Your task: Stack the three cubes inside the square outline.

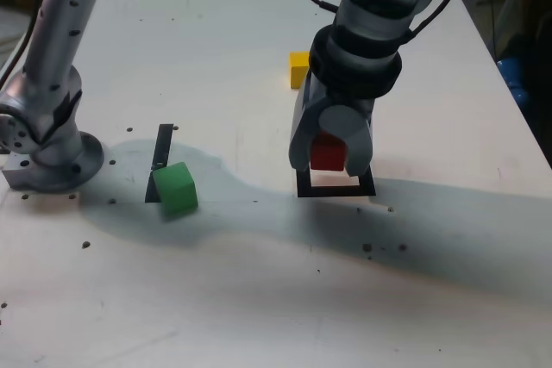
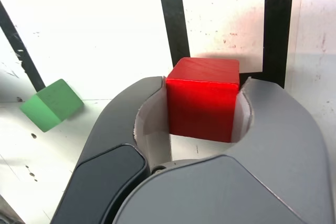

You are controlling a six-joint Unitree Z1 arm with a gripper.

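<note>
Gripper closed on a cube, its two curved grey jaws pressing either side of the solid red, matte cube, and they've got it between the tips! Out in the exterior view, that red block sits at the flat black square outline with the white centre, hanging over the far part of the frame, the near black edge showing below it. It's still held above the table, not touching down. From the wrist, the cube's top face shows, and it overlaps one side of the black frame, with much of the white centre in plain sight. Over to the exterior view's left, the solid green, matte cube rests on the white surface, turned at an angle, right beside the thin straight black strip. And there's the solid yellow, matte cube, farther back, beyond the outline, partly hidden behind the arm.
</note>
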